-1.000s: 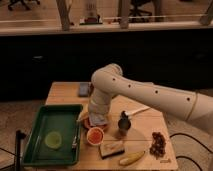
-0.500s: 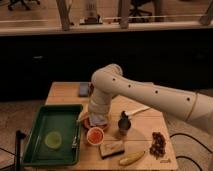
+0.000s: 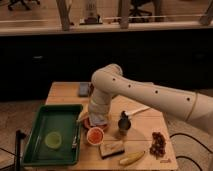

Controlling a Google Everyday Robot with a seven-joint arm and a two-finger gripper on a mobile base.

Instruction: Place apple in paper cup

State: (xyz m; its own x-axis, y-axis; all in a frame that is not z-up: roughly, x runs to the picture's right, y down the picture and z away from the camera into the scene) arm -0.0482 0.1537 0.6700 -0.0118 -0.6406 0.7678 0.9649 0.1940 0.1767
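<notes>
The white paper cup [image 3: 88, 136] stands on the wooden table just right of the green tray. An orange-red round thing, the apple [image 3: 95, 135], fills the cup's mouth and sits inside its rim. My gripper [image 3: 98, 120] hangs at the end of the white arm, just above and behind the cup, over a flat orange plate [image 3: 88, 123]. The arm hides most of the plate.
A green tray [image 3: 35, 150] at the left holds a pale green disc [image 3: 53, 139]. A dark-topped metal cup [image 3: 123, 123] stands right of the gripper. A banana [image 3: 131, 158], a tan block [image 3: 112, 148] and a dark brown cluster [image 3: 159, 142] lie near the front edge.
</notes>
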